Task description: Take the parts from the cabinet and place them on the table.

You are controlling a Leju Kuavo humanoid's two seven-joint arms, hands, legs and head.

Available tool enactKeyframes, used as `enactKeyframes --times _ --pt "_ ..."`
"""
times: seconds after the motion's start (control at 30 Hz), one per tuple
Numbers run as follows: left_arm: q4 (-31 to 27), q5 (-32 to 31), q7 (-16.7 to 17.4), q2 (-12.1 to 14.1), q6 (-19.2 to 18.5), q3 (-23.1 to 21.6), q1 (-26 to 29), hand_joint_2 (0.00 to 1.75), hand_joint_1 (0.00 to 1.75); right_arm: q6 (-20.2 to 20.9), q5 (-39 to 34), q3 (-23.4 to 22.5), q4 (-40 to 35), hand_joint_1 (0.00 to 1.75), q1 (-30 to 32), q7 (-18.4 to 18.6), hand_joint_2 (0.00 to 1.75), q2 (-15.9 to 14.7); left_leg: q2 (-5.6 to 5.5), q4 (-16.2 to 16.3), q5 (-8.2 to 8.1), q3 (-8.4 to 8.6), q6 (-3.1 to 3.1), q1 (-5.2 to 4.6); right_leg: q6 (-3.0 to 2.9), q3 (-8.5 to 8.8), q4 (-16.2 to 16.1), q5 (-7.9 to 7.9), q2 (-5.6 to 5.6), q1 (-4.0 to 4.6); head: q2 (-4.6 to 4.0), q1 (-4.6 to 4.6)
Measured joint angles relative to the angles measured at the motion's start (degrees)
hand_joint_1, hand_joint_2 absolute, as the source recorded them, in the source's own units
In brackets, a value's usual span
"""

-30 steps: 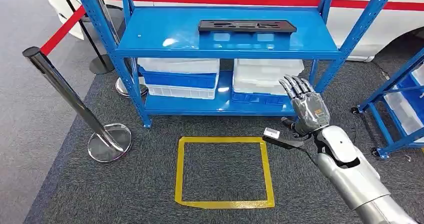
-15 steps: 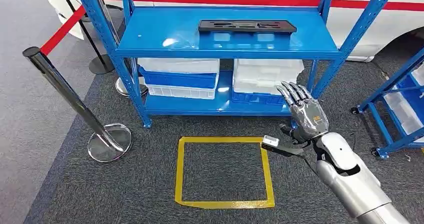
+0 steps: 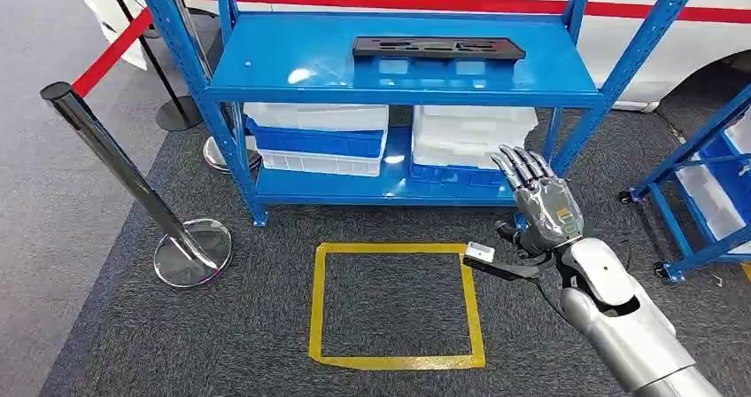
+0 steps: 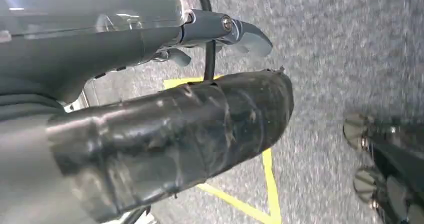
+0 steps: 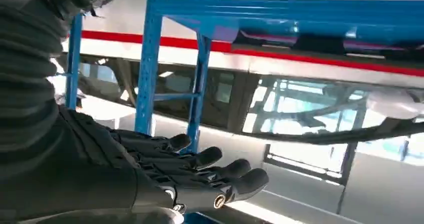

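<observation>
Blue cabinet (image 3: 398, 69) uprights cut off at the frame top. Bins (image 3: 319, 136) under its top shelf, contents hidden. Black part (image 3: 438, 47) on that shelf, cutouts too small to read. Left hand (image 4: 150, 129) fingers blurred.

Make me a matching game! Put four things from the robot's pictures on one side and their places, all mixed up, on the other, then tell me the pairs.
Things:
1. black part
2. white bins
3. yellow tape square
4. right hand

Places:
A. on the carpet in front of the rack
B. on the rack's top shelf
C. raised, open, near the rack's right leg
D. on the rack's lower shelf

Pairs: 1-B, 2-D, 3-A, 4-C
</observation>
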Motion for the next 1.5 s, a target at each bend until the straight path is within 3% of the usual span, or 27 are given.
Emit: enactKeyframes --times 0.07,0.1,0.13,0.17,0.23,0.27,0.3,0.33,0.4,0.47,0.53,0.6,0.63,0.67,0.7,0.77,0.87,0.93,1.0,1.1,1.13,1.2,1.27,1.3,1.33,1.37,1.5 --pt "1.1 0.0 0.2 -0.5 -0.2 0.0 0.0 0.00 0.00 0.0 0.0 -0.1 0.0 0.00 0.3 0.2 1.75 0.0 0.25 0.0 -0.02 -0.10 0.02 0.02 0.30 -4.48 8.9 -4.03 -0.11 -0.27 0.00 -0.07" --pt "1.6 0.0 0.2 -0.8 -0.3 0.0 0.0 0.00 0.00 0.2 0.0 -0.1 0.0 0.00 0.8 0.3 1.75 0.0 0.35 0.1 -0.08 -0.13 0.01 0.01 0.45 -6.41 12.5 -4.99 -0.14 -0.40 0.00 -0.04" --pt "2.1 0.0 0.2 -1.0 -0.6 0.0 0.0 0.00 0.00 0.2 0.0 -0.1 0.0 0.00 1.1 0.4 1.75 0.0 0.38 0.2 -0.18 -0.12 -0.11 0.06 0.58 -7.31 13.7 -4.51 -0.20 -0.52 -0.02 -0.04" --pt "2.7 0.0 0.3 -1.2 -0.9 0.0 -0.1 0.00 0.00 0.2 0.1 -0.1 0.0 0.00 1.3 0.4 1.75 0.0 0.41 0.4 -0.36 -0.06 -0.33 0.14 0.75 -6.70 11.9 -2.54 -0.29 -0.75 -0.02 -0.04" --pt "3.5 0.0 0.4 -1.7 -1.2 0.0 -0.2 0.00 0.00 0.2 0.2 -0.3 -0.3 0.00 1.4 0.7 1.75 0.0 0.48 1.1 -1.06 0.13 -0.84 0.39 1.01 -2.30 2.3 3.15 -0.82 -1.17 0.00 -0.04" --pt "4.0 0.0 0.4 -1.9 -1.4 0.0 -0.2 0.00 0.00 0.2 0.3 -0.6 -0.5 0.00 1.4 0.7 1.75 0.0 0.54 1.7 -1.59 0.11 -1.28 0.44 1.15 -0.44 -2.0 3.92 -1.29 -1.24 -0.02 -0.04" --pt "4.7 0.0 0.4 -2.0 -1.5 0.0 -0.2 0.00 0.00 0.5 0.4 -0.7 -0.5 0.00 1.5 0.7 1.75 0.0 0.47 2.3 -1.90 -0.26 -1.77 0.02 0.88 -0.25 -2.3 3.14 -1.36 -0.68 -0.02 0.09" --pt "5.0 0.0 0.5 -2.1 -1.8 0.0 -0.3 0.00 0.00 0.6 0.4 -0.9 -0.7 0.00 1.6 0.7 1.75 0.0 0.37 2.2 -1.93 -0.51 -2.07 0.07 0.14 -0.50 -2.0 3.20 -1.04 -0.74 0.00 -0.07" --pt "5.5 0.0 0.5 -2.5 -2.1 0.0 -0.5 0.00 0.00 0.8 0.6 -1.0 -1.0 0.00 1.9 0.8 1.75 0.0 0.56 2.1 -1.98 -0.34 -2.56 0.11 -0.44 -0.68 -2.1 3.06 -0.82 -0.45 0.00 -0.02" --pt "6.0 0.0 0.5 -2.8 -2.2 0.0 -0.5 0.00 0.00 1.0 0.6 -1.2 -1.6 0.00 2.0 0.8 1.75 0.0 0.35 2.9 -2.82 -0.44 -3.34 0.35 -1.35 -0.06 -2.6 3.20 -0.72 -0.80 0.00 -0.02" --pt "6.5 0.0 0.5 -3.1 -2.2 0.0 -0.6 0.00 0.00 1.0 0.7 -1.5 -2.0 0.00 1.9 0.8 1.75 0.0 0.24 9.5 -6.26 -3.60 -3.80 0.53 -1.86 0.22 -2.8 3.00 -0.70 -0.68 0.00 -0.07" --pt "6.9 0.0 0.5 -3.2 -2.3 0.0 -0.6 0.00 0.00 1.1 0.7 -1.5 -2.1 0.00 2.1 0.8 1.75 0.0 0.24 18.9 -9.64 -8.93 -4.03 0.60 -2.20 0.33 -2.7 2.77 -0.67 -0.43 0.00 -0.07" --pt "7.0 0.0 0.5 -3.3 -2.3 0.0 -0.6 0.00 0.00 1.1 0.7 -1.5 -2.1 0.00 2.3 0.8 1.75 0.0 0.24 21.0 -9.42 -10.49 -4.00 0.60 -2.28 0.46 -2.7 2.69 -0.57 -0.34 0.00 -0.07" --pt "7.2 0.0 0.5 -3.3 -2.4 0.0 -0.5 0.00 0.00 1.1 0.7 -1.5 -2.1 0.00 2.4 0.8 1.75 0.0 0.23 19.9 -7.63 -10.53 -3.84 0.60 -2.27 0.70 -2.7 2.52 -0.43 -0.30 -0.02 -0.07" --pt "7.3 0.0 0.5 -3.4 -2.4 0.0 -0.4 0.00 0.00 1.1 0.7 -1.5 -2.2 0.00 2.4 0.8 1.75 0.0 0.22 16.7 -5.09 -9.40 -3.64 0.60 -2.25 0.98 -2.7 2.36 -0.31 -0.27 -0.02 -0.07" --pt "7.6 0.0 0.5 -3.5 -2.6 0.0 -0.4 0.00 0.00 1.2 0.9 -1.6 -2.6 0.00 2.4 0.9 1.75 0.0 -0.03 5.7 1.20 -4.75 -2.93 0.54 -1.99 1.76 -2.7 1.86 -0.09 -0.26 0.00 -0.04" --pt "8.1 0.0 0.3 -3.6 -3.1 0.0 -0.6 0.00 0.00 2.1 1.3 -1.6 -2.6 0.00 2.3 0.9 1.75 0.1 -0.48 2.8 0.31 -3.62 -2.35 0.05 -1.14 1.42 -2.8 1.73 0.07 -0.10 -0.02 -0.05" --pt "8.4 0.0 0.2 -3.7 -3.2 0.0 -0.6 0.00 0.00 2.5 1.6 -1.6 -2.7 0.00 2.3 0.9 1.75 0.3 -0.41 1.8 0.14 -3.23 -1.22 0.07 -0.23 1.55 -1.8 2.94 0.10 -0.13 0.00 0.00" --pt "8.7 0.0 0.0 -4.0 -3.2 0.0 -0.6 0.00 0.00 2.9 1.9 -1.6 -2.7 0.00 2.0 0.9 1.75 0.5 -0.25 0.9 0.48 -1.70 -0.64 0.26 0.08 0.98 0.0 1.23 -0.25 -0.31 0.00 0.11" --pt "8.8 0.0 -0.2 -4.3 -3.2 0.0 -0.7 0.00 0.00 3.1 2.0 -1.6 -2.7 0.00 1.8 0.9 1.75 0.7 -0.25 1.0 0.33 -1.65 -0.24 0.12 0.80 -5.23 11.2 -4.55 -0.35 -0.38 0.00 0.00" --pt "8.9 0.0 -0.3 -4.3 -3.2 0.0 -0.7 0.00 0.00 3.1 2.1 -1.6 -2.7 0.00 1.9 0.9 1.75 0.8 -0.26 1.0 0.15 -1.61 -0.24 0.11 0.95 -6.97 13.6 -4.93 -0.37 -0.39 0.00 0.00" --pt "9.1 0.0 -0.3 -4.5 -3.2 0.0 -0.7 0.00 0.00 3.1 2.1 -1.6 -2.7 0.00 1.8 0.9 1.75 1.0 -0.28 1.2 -0.33 -1.04 -0.41 0.12 0.83 -6.33 10.4 -1.60 -0.52 -0.45 0.00 0.00" --pt "9.2 0.0 -0.4 -4.7 -3.2 0.0 -0.6 0.00 0.00 3.2 2.2 -1.6 -2.7 0.00 1.6 0.9 1.75 1.1 -0.25 1.4 -1.14 -0.08 -0.80 0.13 0.62 -1.91 0.1 4.98 -0.81 -0.61 0.00 0.00" --pt "9.3 0.0 -0.4 -4.7 -3.2 0.0 -0.5 0.00 0.00 3.3 2.3 -1.6 -2.7 0.00 1.6 0.9 1.75 1.2 -0.23 1.4 -1.43 -0.30 -1.06 0.13 0.40 -1.10 -1.6 4.67 -1.02 -0.50 0.00 0.00" --pt "9.4 0.0 -0.5 -4.8 -3.3 0.0 -0.8 0.00 0.00 3.6 2.4 -1.6 -2.6 0.00 1.4 0.9 1.75 1.4 -0.16 1.8 -1.51 -0.22 -1.32 0.02 0.17 -2.04 -3.0 2.66 -1.19 0.09 0.00 0.06" --pt "9.6 0.0 -0.5 -4.9 -3.3 0.0 -1.0 0.00 0.00 3.9 2.5 -1.6 -2.6 0.00 1.2 0.9 1.75 1.6 -0.14 1.7 -1.81 -0.72 -1.73 -0.01 -0.63 -1.57 -2.6 3.67 -1.27 0.21 0.00 -0.02" --pt "10.1 0.0 -0.5 -5.3 -3.6 0.0 -1.0 0.00 0.00 4.2 3.0 -1.5 -2.7 0.00 0.2 0.9 1.75 2.8 -0.14 4.4 -2.75 -0.43 -2.90 0.20 -2.14 0.36 -3.4 3.76 -0.86 -0.22 0.00 0.02"
